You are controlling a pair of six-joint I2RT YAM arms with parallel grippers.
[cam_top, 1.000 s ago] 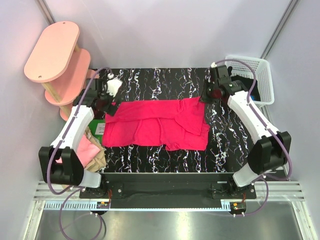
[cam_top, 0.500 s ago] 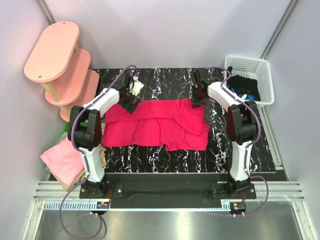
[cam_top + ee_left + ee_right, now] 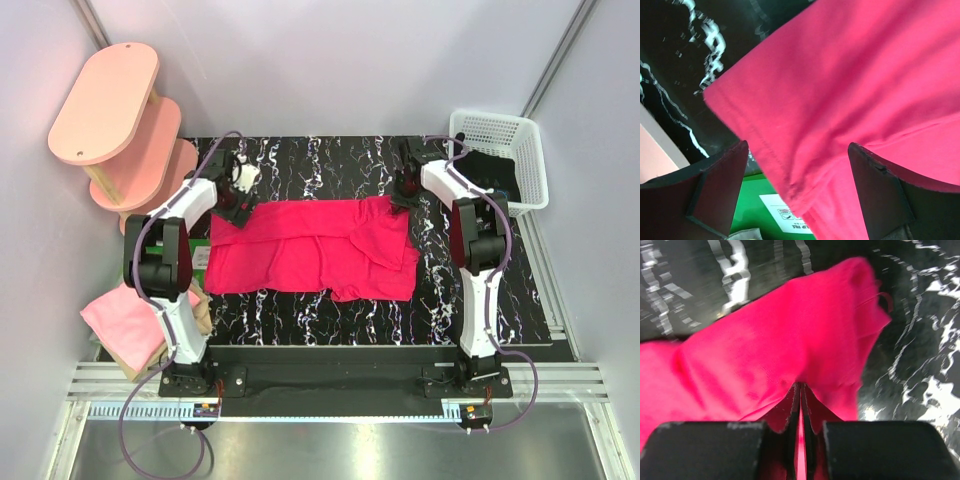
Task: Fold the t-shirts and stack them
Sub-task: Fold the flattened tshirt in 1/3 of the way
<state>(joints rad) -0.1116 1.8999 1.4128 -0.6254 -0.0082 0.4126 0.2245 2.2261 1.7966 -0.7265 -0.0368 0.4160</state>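
The crimson t-shirt (image 3: pixel 310 250) lies spread on the black marbled counter (image 3: pixel 330 160). Its long axis runs left to right, and a flap of cloth is doubled over near its right end. The right pincer (image 3: pixel 800 395) sits at the far right corner, its fingers pressed together on a pinch of the crimson cloth. The left pincer (image 3: pixel 797 150) sits at the far left corner with its fingers apart. The hemmed corner lies between them, unclamped. From both pincers the body of the shirt extends toward the near edge, and each arm is the nearer one to its own corner. A fold across the short axis, far edge drawn to near edge, would probably need the left corner gripped first. A light pink t-shirt (image 3: pixel 120 315) rests off the counter's near left corner, well apart. A white basket (image 3: pixel 525 140) stands at the far right.
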